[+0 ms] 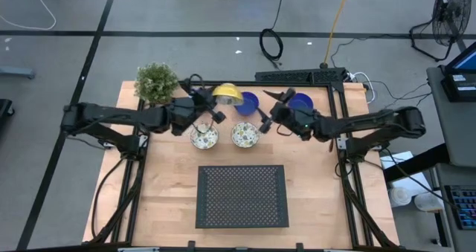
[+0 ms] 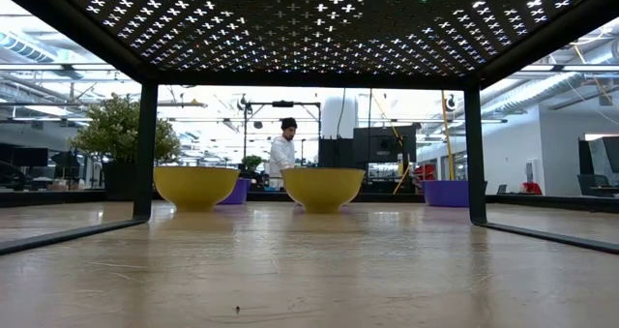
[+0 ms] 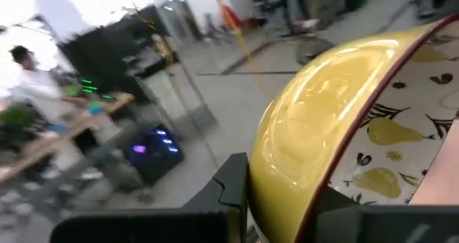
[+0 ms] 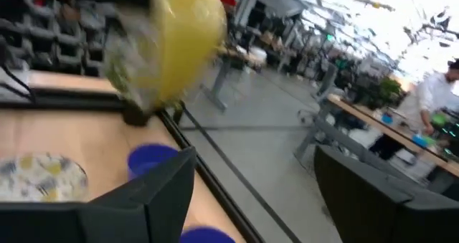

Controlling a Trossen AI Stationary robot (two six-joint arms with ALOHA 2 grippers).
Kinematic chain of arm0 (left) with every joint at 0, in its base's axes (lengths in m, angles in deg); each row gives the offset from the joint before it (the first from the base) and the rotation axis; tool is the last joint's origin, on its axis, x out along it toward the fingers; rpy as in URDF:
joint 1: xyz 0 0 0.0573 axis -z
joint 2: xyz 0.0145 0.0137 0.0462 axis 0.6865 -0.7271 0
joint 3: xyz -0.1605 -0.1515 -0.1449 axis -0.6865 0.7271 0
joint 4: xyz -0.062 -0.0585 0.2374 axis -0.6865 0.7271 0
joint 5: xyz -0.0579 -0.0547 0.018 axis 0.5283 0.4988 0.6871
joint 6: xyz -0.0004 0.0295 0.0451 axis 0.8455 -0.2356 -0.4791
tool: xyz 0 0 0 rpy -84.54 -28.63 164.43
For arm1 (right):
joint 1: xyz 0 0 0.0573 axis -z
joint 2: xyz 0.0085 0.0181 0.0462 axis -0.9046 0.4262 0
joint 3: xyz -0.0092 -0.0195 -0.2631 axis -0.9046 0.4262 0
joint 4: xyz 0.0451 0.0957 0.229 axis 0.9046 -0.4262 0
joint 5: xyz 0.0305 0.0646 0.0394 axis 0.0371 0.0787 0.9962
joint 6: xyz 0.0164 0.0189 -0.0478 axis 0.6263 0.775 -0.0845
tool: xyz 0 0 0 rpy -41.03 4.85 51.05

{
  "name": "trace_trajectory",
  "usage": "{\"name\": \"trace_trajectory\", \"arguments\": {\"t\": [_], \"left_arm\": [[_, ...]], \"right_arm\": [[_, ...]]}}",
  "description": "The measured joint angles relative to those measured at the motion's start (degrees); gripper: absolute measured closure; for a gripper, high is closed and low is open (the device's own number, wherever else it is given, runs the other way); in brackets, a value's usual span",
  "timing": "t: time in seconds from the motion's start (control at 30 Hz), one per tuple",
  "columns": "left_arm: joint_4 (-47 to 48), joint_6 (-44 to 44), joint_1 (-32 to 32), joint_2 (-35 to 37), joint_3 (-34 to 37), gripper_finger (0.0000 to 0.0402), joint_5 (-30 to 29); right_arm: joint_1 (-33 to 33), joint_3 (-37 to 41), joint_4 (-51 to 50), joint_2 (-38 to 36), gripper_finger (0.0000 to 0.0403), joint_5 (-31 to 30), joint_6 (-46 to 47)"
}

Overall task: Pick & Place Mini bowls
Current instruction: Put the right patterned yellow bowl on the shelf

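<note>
From the low camera I see a pale wood table (image 2: 309,270), its grain smooth. A dark perforated mesh rack (image 1: 242,196) sits nearest, a flat rectangle on thin legs. Past it stand two round bowls, glossy yellow outside: the left floral bowl (image 2: 196,187) and the right floral bowl (image 2: 323,188). From above their insides are white with green-yellow speckling.

My left gripper (image 1: 210,112) is raised behind the left floral bowl. It holds a third bowl, the tilted bowl (image 3: 344,128), by the rim: its shiny yellow dome bulges beyond my left finger (image 3: 229,189), and a dark red rim edges a white inside printed with yellow pears and dark leaves. The fingers pinch that rim, one outside, one inside. From above it shows just past the fingertips, lifted off the wood.

My right gripper (image 1: 266,120) hangs beside the right floral bowl, not touching it. Its finger (image 4: 154,193) shows in the wrist camera, but I cannot tell how wide the pair stands. Beyond those fingers lie two glossy blue bowls, the nearer blue bowl (image 1: 248,102) and the far blue bowl (image 1: 300,102).

A leafy potted plant (image 1: 156,82) stands at the far left corner. A person (image 2: 281,154) in white stands in the room behind.
</note>
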Motion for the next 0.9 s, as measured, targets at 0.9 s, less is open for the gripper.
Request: {"name": "trace_trajectory", "arguments": {"t": [0.9], "left_arm": [[71.0,30.6,10.1,-16.0,-36.2,0.0368,82.8]], "right_arm": [[0.5,9.5,-12.7,-21.5,0.0149,-6.3,8.0]]}}
